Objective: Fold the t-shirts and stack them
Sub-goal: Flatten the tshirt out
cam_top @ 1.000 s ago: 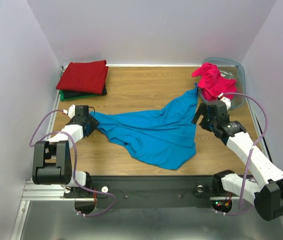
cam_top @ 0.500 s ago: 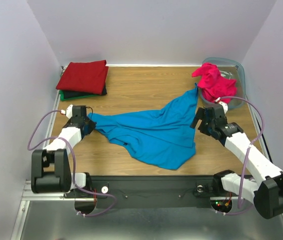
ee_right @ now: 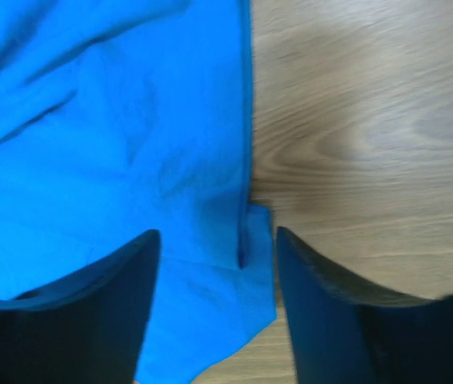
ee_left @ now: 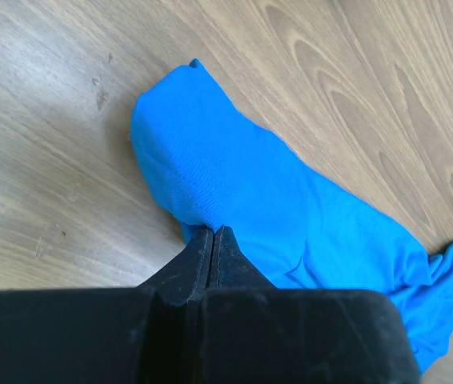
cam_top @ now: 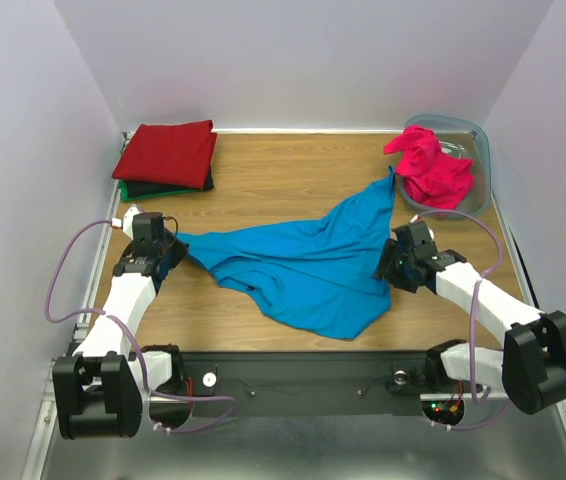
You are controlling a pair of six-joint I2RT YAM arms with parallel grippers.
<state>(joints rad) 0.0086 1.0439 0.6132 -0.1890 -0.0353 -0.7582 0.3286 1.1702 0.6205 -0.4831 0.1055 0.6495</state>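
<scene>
**A:** Starting at the left, what have the left jaws got?

**B:** They are closed flat on the pointed left end of the bright blue cloth t-shirt (cam_top: 303, 265), lifted above the wooden tabletop (cam_top: 283, 180). The left wrist view shows no gap between them.

**A:** How does the shirt lie from there?

**B:** It is crumpled, with its long axis running left to right across the middle of the tabletop. One strip reaches toward the far right, near the magenta-pink cloth t-shirt (cam_top: 433, 170) heaped in the translucent blue-grey plastic bin (cam_top: 481, 150).

**A:** And the right jaws?

**B:** They are partly open and hold nothing that I can see. They straddle the shirt's right edge. The hem runs lengthwise between the two fingers, nearer the one on the bare-wood side.

**A:** So the right arm acts next?

**B:** I'd judge so. It sits right at that edge, so closing there should pinch the hem. Then both ends could be drawn apart along the long axis.
</scene>
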